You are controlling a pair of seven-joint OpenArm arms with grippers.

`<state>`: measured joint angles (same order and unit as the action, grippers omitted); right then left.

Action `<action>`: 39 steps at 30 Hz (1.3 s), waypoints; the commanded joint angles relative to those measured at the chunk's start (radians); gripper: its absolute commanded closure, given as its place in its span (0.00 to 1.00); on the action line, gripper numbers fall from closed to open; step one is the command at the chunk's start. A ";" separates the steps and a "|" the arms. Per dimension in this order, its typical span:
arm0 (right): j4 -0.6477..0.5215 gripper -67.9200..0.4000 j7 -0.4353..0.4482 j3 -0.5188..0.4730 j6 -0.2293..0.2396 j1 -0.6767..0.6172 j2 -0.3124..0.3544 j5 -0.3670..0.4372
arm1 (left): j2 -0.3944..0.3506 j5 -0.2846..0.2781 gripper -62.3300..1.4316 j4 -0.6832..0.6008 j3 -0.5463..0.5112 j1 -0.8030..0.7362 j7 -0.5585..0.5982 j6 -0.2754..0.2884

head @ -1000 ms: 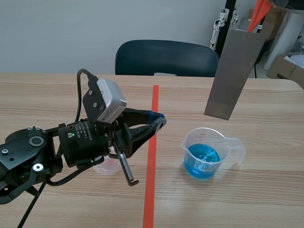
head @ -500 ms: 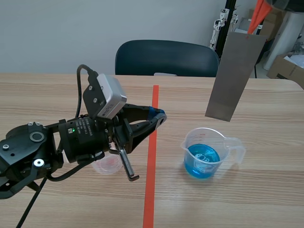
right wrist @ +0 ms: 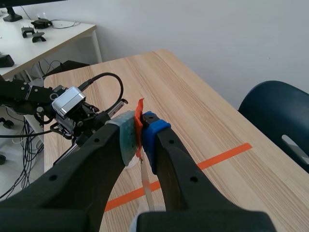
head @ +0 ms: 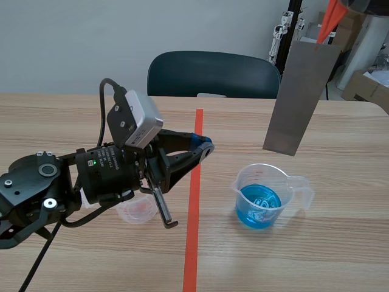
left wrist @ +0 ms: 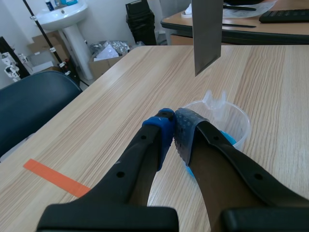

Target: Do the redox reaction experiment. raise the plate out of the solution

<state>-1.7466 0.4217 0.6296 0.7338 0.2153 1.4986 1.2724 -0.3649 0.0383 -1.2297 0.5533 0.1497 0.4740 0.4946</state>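
Raise looks done: your right gripper [right wrist: 141,124] clamps the flat grey metal plate [head: 301,97], clear above the transparent blue-solution beaker [head: 262,196]. Left gripper [left wrist: 174,124] closed, empty.

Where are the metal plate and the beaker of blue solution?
metal plate [head: 301,97]: scene view, middle of its grey face.
beaker [head: 264,165]: scene view, far rim.

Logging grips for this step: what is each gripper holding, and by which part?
The right gripper holds the grey plate by the orange tab at its top edge, hanging above the beaker. The left gripper is shut, holding nothing.
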 commanded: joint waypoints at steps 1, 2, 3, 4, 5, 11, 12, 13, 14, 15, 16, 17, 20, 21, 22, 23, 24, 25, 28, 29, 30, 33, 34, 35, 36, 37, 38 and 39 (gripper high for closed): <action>-0.008 0.99 0.022 -0.016 0.012 0.011 0.008 0.015 | 0.024 -0.005 0.92 -0.012 0.001 0.015 0.001 0.003; -0.008 0.99 0.022 -0.016 0.012 0.011 0.008 0.015 | 0.027 -0.004 0.92 -0.012 0.007 0.017 -0.001 0.003; -0.008 0.99 0.022 -0.016 0.012 0.011 0.008 0.015 | 0.030 0.000 0.92 -0.012 0.013 0.020 0.000 0.003; -0.008 0.99 0.022 -0.016 0.012 0.011 0.008 0.015 | 0.032 0.007 0.92 -0.012 0.019 0.020 -0.001 0.003; -0.008 0.99 0.022 -0.016 0.012 0.011 0.008 0.015 | 0.035 0.012 0.92 -0.012 0.024 0.021 -0.001 0.003; -0.008 0.99 0.022 -0.016 0.012 0.011 0.008 0.015 | 0.048 0.033 0.92 -0.012 0.034 0.025 -0.003 0.003; -0.008 0.99 0.022 -0.016 0.012 0.011 0.008 0.015 | 0.049 0.033 0.92 -0.012 0.034 0.026 -0.003 0.003; -0.008 0.99 0.022 -0.016 0.012 0.011 0.008 0.015 | 0.049 0.033 0.92 -0.012 0.034 0.028 -0.003 0.003; -0.008 0.99 0.022 -0.016 0.012 0.011 0.008 0.015 | 0.048 0.033 0.92 -0.012 0.034 0.028 -0.006 0.003; -0.008 0.99 0.022 -0.016 0.012 0.011 0.008 0.015 | 0.048 0.033 0.92 -0.012 0.034 0.028 -0.008 0.003; -0.008 0.99 0.022 -0.016 0.012 0.011 0.008 0.015 | 0.048 0.033 0.92 -0.012 0.034 0.028 -0.010 0.003; -0.008 0.99 0.022 -0.016 0.012 0.011 0.008 0.015 | 0.048 0.033 0.92 -0.012 0.034 0.028 -0.014 0.003; -0.008 0.99 0.022 -0.016 0.012 0.011 0.008 0.015 | 0.048 0.033 0.92 -0.012 0.034 0.028 -0.015 0.003; -0.008 0.99 0.022 -0.016 0.012 0.011 0.008 0.015 | 0.048 0.033 0.92 -0.012 0.034 0.028 -0.015 0.003; -0.008 0.99 0.022 -0.016 0.012 0.011 0.008 0.015 | 0.048 0.033 0.92 -0.012 0.034 0.028 -0.015 0.003; -0.008 0.99 0.021 -0.016 0.012 0.011 0.008 0.015 | 0.048 0.033 0.92 -0.012 0.034 0.028 -0.015 0.003; -0.008 0.99 0.021 -0.016 0.012 0.011 0.008 0.015 | 0.048 0.033 0.92 -0.012 0.034 0.028 -0.015 0.003; -0.008 0.99 0.021 -0.016 0.012 0.011 0.008 0.015 | 0.048 0.033 0.92 -0.012 0.034 0.028 -0.015 0.003; -0.008 0.99 0.021 -0.016 0.012 0.011 0.008 0.015 | 0.048 0.033 0.92 -0.012 0.034 0.028 -0.015 0.003; -0.008 0.99 0.021 -0.016 0.012 0.011 0.008 0.015 | 0.048 0.033 0.92 -0.012 0.034 0.028 -0.015 0.003; -0.008 0.99 0.021 -0.016 0.012 0.011 0.008 0.015 | 0.048 0.033 0.92 -0.012 0.034 0.028 -0.015 0.003; -0.008 0.99 0.021 -0.016 0.012 0.011 0.008 0.015 | 0.048 0.033 0.92 -0.012 0.034 0.028 -0.015 0.003; -0.008 0.99 0.021 -0.016 0.012 0.011 0.008 0.015 | 0.048 0.033 0.92 -0.012 0.034 0.028 -0.015 0.003; -0.008 0.99 0.021 -0.016 0.012 0.011 0.008 0.015 | 0.048 0.033 0.92 -0.012 0.034 0.028 -0.015 0.003; -0.008 0.99 0.021 -0.016 0.012 0.011 0.008 0.015 | 0.048 0.033 0.92 -0.012 0.034 0.028 -0.015 0.003; -0.008 0.99 0.021 -0.016 0.012 0.011 0.008 0.015 | 0.048 0.033 0.92 -0.012 0.034 0.028 -0.015 0.003; -0.008 0.99 0.021 -0.016 0.012 0.011 0.008 0.015 | 0.048 0.033 0.92 -0.012 0.034 0.028 -0.015 0.003; -0.008 0.99 0.021 -0.016 0.012 0.011 0.008 0.015 | 0.048 0.033 0.92 -0.012 0.034 0.028 -0.015 0.003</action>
<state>-1.7466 0.4217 0.6296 0.7338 0.2153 1.4986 1.2724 -0.3214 0.0856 -1.2297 0.5907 0.1642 0.4450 0.4992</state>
